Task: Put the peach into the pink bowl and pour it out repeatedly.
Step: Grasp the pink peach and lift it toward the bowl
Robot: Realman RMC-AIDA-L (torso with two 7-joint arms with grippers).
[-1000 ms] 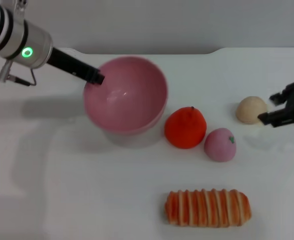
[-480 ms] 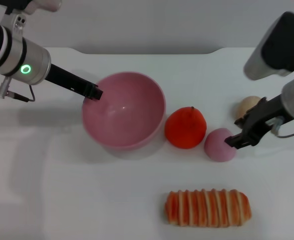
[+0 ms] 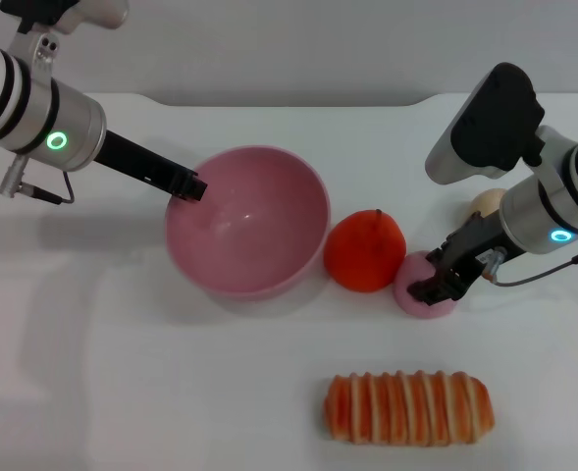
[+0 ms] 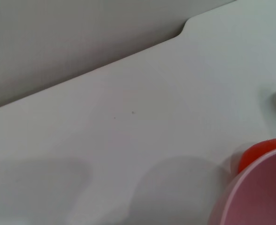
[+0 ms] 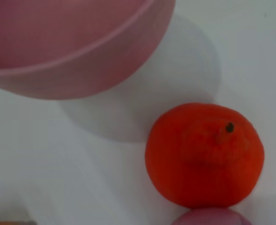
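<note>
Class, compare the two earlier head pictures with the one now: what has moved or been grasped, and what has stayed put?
The right gripper came in from the table's right edge, past the beige ball, down onto the peach; whether it has gripped is unclear. The left gripper still holds the pink bowl by its rim; the bowl dropped slightly. The orange fruit and striped bread stayed put.

Bright, even overhead light washed the white table (image 3: 220, 392); soft shadows fell toward nine o'clock, and both wrist views looked soft, hazy.
</note>
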